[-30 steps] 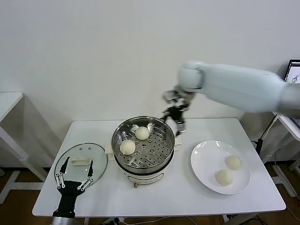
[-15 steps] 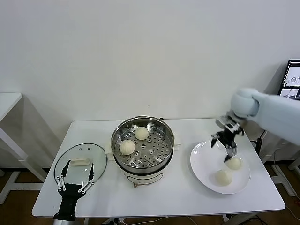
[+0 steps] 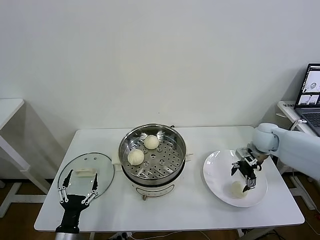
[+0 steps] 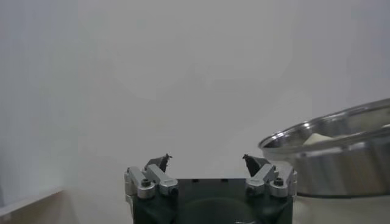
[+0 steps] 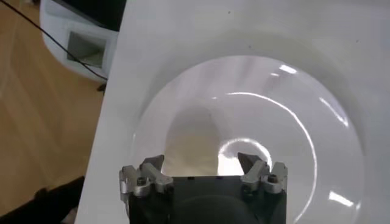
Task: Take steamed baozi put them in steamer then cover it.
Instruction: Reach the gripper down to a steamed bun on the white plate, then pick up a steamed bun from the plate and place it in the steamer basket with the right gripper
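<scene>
The left tool (image 4: 206, 163), a dark block with silvery bolted knuckles, sits low in the left wrist view with its two short dark fingertips (image 4: 163, 162) spread wide apart and nothing between them. Beyond it lies the pale white counter (image 4: 91, 182) against a plain white wall. Off to one side stands the wide round shiny stainless-steel steamer (image 4: 332, 152), its rolled rim catching light, with a cream-white shape just visible above that rim.
</scene>
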You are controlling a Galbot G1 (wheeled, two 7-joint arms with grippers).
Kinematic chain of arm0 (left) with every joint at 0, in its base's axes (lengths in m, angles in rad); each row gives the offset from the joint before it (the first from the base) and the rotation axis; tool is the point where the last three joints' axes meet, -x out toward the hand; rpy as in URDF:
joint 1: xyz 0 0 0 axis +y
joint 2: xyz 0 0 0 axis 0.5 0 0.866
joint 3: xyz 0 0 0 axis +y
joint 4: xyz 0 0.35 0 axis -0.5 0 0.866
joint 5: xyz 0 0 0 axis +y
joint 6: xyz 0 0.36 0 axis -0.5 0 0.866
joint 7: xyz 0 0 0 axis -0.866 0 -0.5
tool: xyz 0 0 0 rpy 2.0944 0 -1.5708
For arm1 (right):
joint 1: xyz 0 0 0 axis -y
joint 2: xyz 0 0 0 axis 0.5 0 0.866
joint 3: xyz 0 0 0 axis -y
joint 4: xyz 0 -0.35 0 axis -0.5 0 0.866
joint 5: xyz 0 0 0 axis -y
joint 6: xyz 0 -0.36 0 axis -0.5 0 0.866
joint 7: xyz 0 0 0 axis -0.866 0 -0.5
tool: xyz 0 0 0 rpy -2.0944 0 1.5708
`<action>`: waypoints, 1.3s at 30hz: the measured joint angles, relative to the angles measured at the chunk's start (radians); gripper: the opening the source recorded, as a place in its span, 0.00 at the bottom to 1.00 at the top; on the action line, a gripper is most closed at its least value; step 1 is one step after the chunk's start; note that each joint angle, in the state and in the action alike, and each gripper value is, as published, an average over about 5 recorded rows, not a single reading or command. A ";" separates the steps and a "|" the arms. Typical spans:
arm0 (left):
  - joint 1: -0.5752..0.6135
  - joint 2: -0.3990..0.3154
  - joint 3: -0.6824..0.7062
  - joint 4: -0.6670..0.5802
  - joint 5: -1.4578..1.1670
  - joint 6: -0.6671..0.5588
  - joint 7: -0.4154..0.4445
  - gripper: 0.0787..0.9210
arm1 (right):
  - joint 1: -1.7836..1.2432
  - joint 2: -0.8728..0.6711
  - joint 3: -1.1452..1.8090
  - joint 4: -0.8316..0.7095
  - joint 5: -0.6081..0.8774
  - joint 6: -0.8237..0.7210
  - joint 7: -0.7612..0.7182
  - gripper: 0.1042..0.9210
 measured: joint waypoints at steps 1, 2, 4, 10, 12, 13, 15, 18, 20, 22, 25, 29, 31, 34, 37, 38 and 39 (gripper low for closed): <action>0.000 0.001 -0.001 0.000 0.000 0.000 0.000 0.88 | -0.009 -0.001 0.005 -0.002 -0.004 -0.001 0.007 0.88; 0.000 0.001 -0.002 0.001 0.000 0.000 0.000 0.88 | -0.018 -0.001 0.009 -0.004 -0.007 -0.002 0.013 0.88; 0.000 0.000 -0.004 0.002 0.000 0.001 0.000 0.88 | -0.035 -0.002 0.018 -0.007 -0.013 -0.005 0.024 0.88; 0.000 -0.003 -0.007 0.002 -0.001 0.001 -0.001 0.88 | -0.073 -0.007 0.039 -0.009 -0.027 -0.010 0.043 0.85; 0.000 -0.003 -0.008 0.002 -0.001 0.001 -0.001 0.88 | -0.080 -0.009 0.044 -0.010 -0.030 -0.010 0.048 0.81; 0.000 -0.003 -0.008 0.002 -0.001 0.001 -0.001 0.88 | -0.083 -0.011 0.046 -0.009 -0.032 -0.010 0.051 0.79; 0.000 -0.004 -0.008 0.003 -0.001 0.001 -0.001 0.88 | -0.088 -0.014 0.051 -0.007 -0.035 -0.010 0.057 0.75; -0.002 -0.005 -0.007 0.003 -0.001 0.001 0.000 0.88 | -0.091 -0.019 0.059 -0.002 -0.039 -0.011 0.064 0.70; -0.003 -0.004 -0.006 0.004 -0.001 0.001 0.000 0.88 | -0.089 -0.022 0.061 0.003 -0.039 -0.010 0.066 0.68; -0.005 -0.003 -0.006 0.004 -0.002 0.001 0.000 0.88 | -0.080 -0.022 0.061 0.010 -0.037 -0.008 0.063 0.67; -0.006 0.001 -0.006 0.004 -0.003 0.002 0.000 0.88 | -0.048 -0.017 0.061 0.020 -0.030 0.004 0.051 0.66; -0.007 0.005 -0.002 0.002 -0.003 0.005 0.000 0.88 | 0.035 0.006 0.049 0.031 -0.012 0.042 0.019 0.65; -0.007 0.006 0.001 0.001 -0.003 0.006 0.000 0.88 | 0.093 0.028 0.037 0.037 0.003 0.072 0.000 0.65; -0.007 0.006 0.003 -0.001 -0.003 0.006 0.000 0.88 | 0.186 0.075 0.025 0.041 0.025 0.133 -0.024 0.65; -0.004 0.006 0.005 -0.002 -0.002 0.006 0.000 0.88 | 0.266 0.138 0.025 0.041 0.033 0.213 -0.041 0.65; -0.003 0.006 0.006 -0.002 -0.001 0.006 0.000 0.88 | 0.288 0.161 0.028 0.042 0.033 0.242 -0.045 0.65; -0.003 0.006 0.007 -0.002 -0.001 0.006 0.000 0.88 | 0.307 0.185 0.031 0.043 0.031 0.272 -0.047 0.66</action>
